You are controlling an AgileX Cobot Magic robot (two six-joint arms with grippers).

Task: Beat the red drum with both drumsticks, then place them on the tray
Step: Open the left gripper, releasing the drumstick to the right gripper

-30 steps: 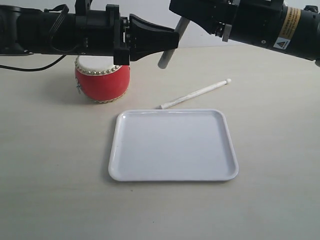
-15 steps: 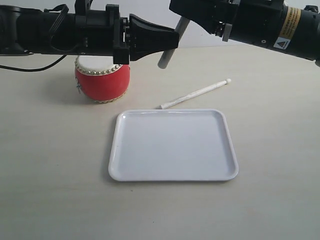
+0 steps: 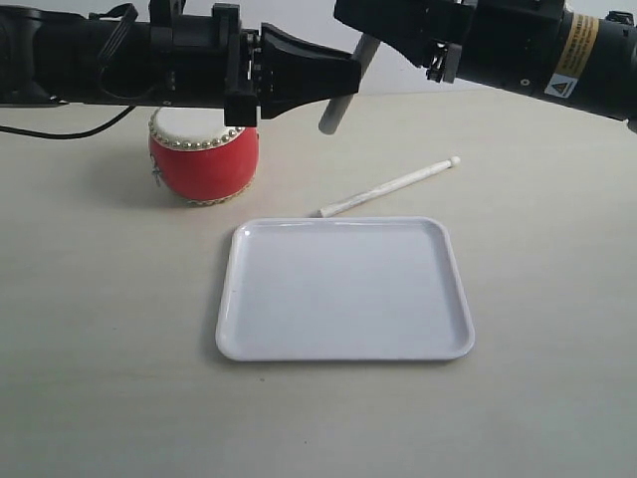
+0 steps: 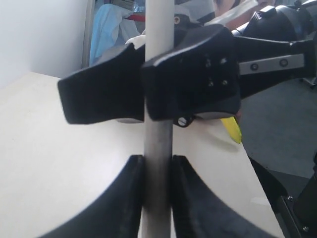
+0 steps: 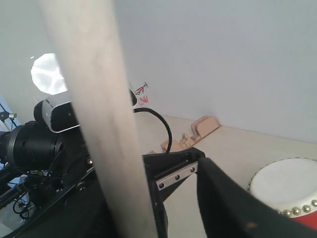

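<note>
The left hand (image 3: 341, 85) pinches one thin pale wooden drumstick (image 3: 331, 118), almost upright. The right hand (image 3: 370, 38) does not grip it. The little red drum (image 3: 204, 164) sits far left. The other pale drumstick (image 3: 390, 185) lies right, slanting away from the far edge of the flat white plastic tray (image 3: 338, 222), nearer the right hand.

The red drum (image 3: 204, 169) has a bright red body, a cream-white skin and rings of gold studs at its rims. The tray (image 3: 343, 344) is plain glossy white. The lying drumstick (image 3: 393, 185) is pale cream; the raised drumstick (image 3: 332, 113) looks greyer. The tabletop (image 3: 100, 329) is light beige. The left arm (image 3: 100, 60) and right arm (image 3: 498, 40) are black, the right one with a yellow label (image 3: 580, 40).
</note>
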